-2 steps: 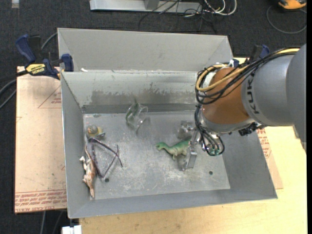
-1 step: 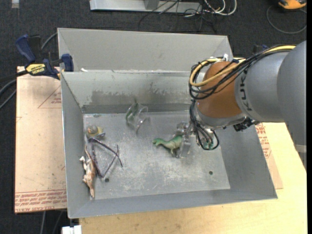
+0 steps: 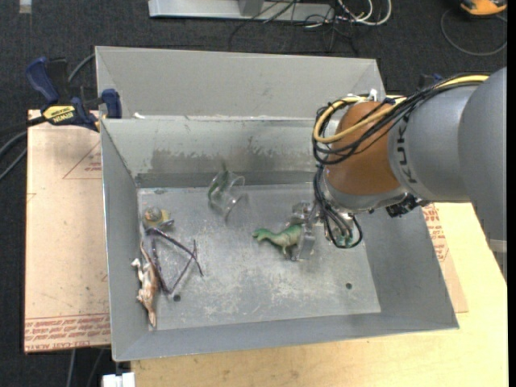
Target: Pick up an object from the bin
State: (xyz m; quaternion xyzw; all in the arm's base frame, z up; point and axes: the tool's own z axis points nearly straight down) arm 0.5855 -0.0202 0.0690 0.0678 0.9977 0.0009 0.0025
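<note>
A small green toy dinosaur (image 3: 278,236) lies near the middle of the bin floor, its head pointing left. My gripper (image 3: 304,234) is low at the toy's right end, its metal fingers down at the body of the dinosaur. I cannot make out whether the fingers are closed on it. A clear plastic cup-like piece (image 3: 225,190) lies on its side up and to the left, near the back wall.
Along the bin's left side lie dark thin-framed glasses (image 3: 172,258), a small brass-coloured piece (image 3: 155,215) and a pale brownish strip (image 3: 147,285). The arm with its orange cover and yellow cables reaches in from the right.
</note>
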